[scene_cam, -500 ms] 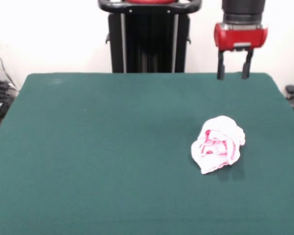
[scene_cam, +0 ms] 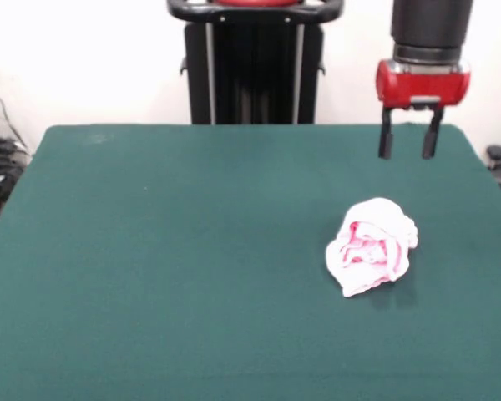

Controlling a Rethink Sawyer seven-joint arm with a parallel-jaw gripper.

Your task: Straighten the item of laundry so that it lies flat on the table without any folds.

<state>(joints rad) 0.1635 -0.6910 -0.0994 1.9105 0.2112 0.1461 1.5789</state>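
Above table (scene_cam: 150,251), end effector (scene_cam: 408,150) upright, fingers apart, empty.

The pale pink item of laundry (scene_cam: 371,246) lies bunched in a crumpled lump on the green table (scene_cam: 167,251).

Tables: one table (scene_cam: 192,251), covered in dark green cloth.
Laundry items: one crumpled pale pink garment (scene_cam: 371,246).
Grippers: one gripper (scene_cam: 408,149), with two dark fingers (scene_cam: 386,142) set apart.
Pedestals: one black pedestal (scene_cam: 255,75).
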